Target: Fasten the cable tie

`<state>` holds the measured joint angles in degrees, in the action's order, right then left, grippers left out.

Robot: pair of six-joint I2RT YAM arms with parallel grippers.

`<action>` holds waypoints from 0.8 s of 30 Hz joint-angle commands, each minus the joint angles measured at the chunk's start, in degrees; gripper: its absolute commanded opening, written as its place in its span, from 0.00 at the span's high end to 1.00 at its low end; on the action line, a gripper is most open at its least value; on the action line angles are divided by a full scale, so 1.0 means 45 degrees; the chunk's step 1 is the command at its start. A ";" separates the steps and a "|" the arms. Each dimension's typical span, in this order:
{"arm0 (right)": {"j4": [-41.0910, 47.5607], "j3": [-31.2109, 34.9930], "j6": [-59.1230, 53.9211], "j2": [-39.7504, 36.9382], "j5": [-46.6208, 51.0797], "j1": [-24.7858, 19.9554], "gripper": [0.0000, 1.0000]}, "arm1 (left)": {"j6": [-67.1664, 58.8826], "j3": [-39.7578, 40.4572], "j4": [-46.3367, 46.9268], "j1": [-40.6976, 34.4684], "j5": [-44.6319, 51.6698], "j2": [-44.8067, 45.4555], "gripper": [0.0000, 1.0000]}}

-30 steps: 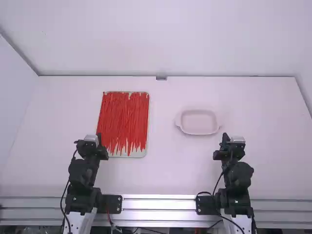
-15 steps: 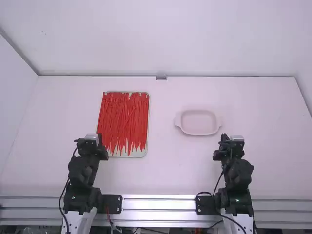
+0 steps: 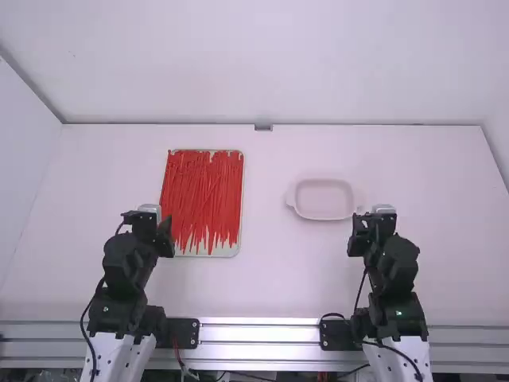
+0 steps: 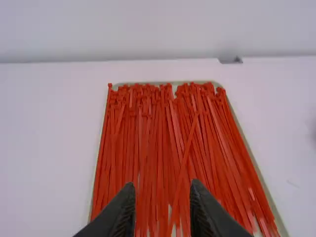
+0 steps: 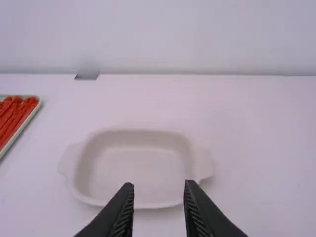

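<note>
Table (image 3: 262, 274): white. It carries everything. Arm bases sit at its near edge.
L arm (image 3: 119, 278): near-left, wrist just short of the tray's near-left corner.
R arm (image 3: 391, 274): near-right, wrist just short of the dish's right handle.
Tray (image 3: 213, 254): pale, rectangular, left of centre, long side running away from you.
Cable ties (image 3: 202, 199): red, a loose flat stack covering the tray, mostly lengthwise with a few crossed. This is your task item, and all of them lie on the tray.
Dish (image 3: 322, 216): white and shallow w/ two small handles, right of the tray and well apart from it. Nothing in it.
L gripper (image 4: 162, 185): fingers spread w/ nothing between them, hovering over the near end of the ties, no contact as far as you can see.
R gripper (image 5: 157, 185): fingers spread and not holding anything, pointing at the dish's near rim.
Tab (image 3: 263, 126): small grey piece at the table's far edge.
Progress: approx nil. No tie is picked, none is looped or fastened, and none is in the dish.
Left to do, my read: you have to single out one tie, lift it, get both grippers on it, thread tail through head, pull snug. Separating one from the stack looks like the fiddly part.
Change vs. earlier frames: both arms have come up off their low pose. L arm's lower links have swung outward to the left, R arm's slightly to the right. Both wrists have edged toward tray and dish. Ties, tray and dish haven't moved.
</note>
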<state>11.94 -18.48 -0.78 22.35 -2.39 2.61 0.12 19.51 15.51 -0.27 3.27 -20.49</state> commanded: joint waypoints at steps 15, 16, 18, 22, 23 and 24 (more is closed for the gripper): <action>0.2439 -0.4634 0.0325 0.5002 -0.0530 0.1703 0.39 | 0.0656 0.4339 0.2709 -0.0250 0.1443 -0.4741 0.38; 0.2612 -0.4937 0.0336 0.5351 -0.0560 0.1819 0.36 | 0.0676 0.4638 0.2823 -0.0264 0.1525 -0.5086 0.36; 0.2840 -0.5428 0.0357 0.5914 -0.0626 0.1962 0.33 | 0.0648 0.5122 0.3058 -0.0281 0.1647 -0.5612 0.33; 0.3537 -0.6456 0.0995 0.7043 -0.0761 0.2142 0.26 | 0.0124 0.6111 0.3764 -0.0314 0.1888 -0.6679 0.26; 0.3740 -0.6659 0.0990 0.7241 -0.0836 0.2193 0.25 | 0.0060 0.6303 0.3913 -0.0321 0.1936 -0.6887 0.24; 0.4029 -0.6904 0.0908 0.7478 -0.1022 0.2266 0.23 | 0.0039 0.6544 0.4135 -0.0333 0.1973 -0.7146 0.23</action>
<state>29.36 -46.50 2.48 54.68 -5.78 12.25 1.41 46.50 33.58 -1.26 10.76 -51.40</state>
